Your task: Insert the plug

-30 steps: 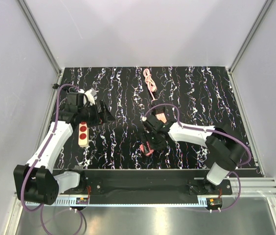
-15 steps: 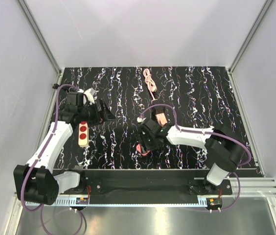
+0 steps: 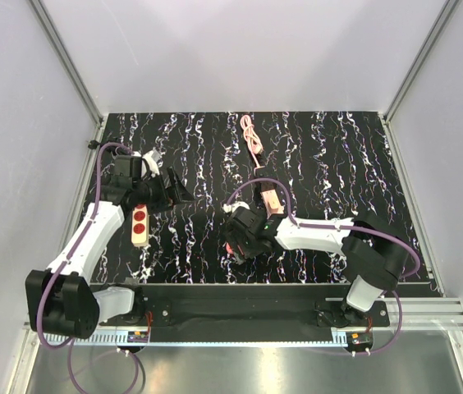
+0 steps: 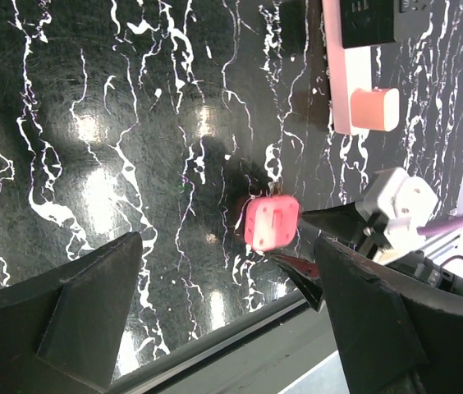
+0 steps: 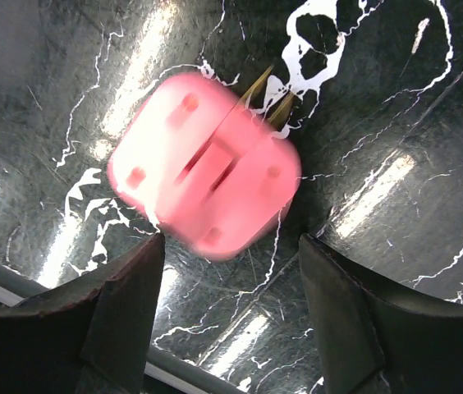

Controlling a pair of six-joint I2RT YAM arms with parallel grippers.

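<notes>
Jaws on both arms are released: the right jaws hang just over the pink plug (image 5: 207,176), lying loose on the tabletop (image 3: 330,164) at the centre of its near side; the left jaws hover by the beige socket strip (image 3: 139,223). Pickup seems underway; next, the right jaws must close squarely on its sides.

— Any lettering on the plug (image 5: 207,176)?
— None I can read. Its pink face is blurred in the right wrist view, and only moulded dots and a slot show.
— What about the beige strip (image 3: 139,223) with the red sockets?
— It is too small from above to make out any marking.
— And the pink power strip (image 4: 338,82)?
— It looks plain where it shows. No text, number or sign is legible in any view.
</notes>
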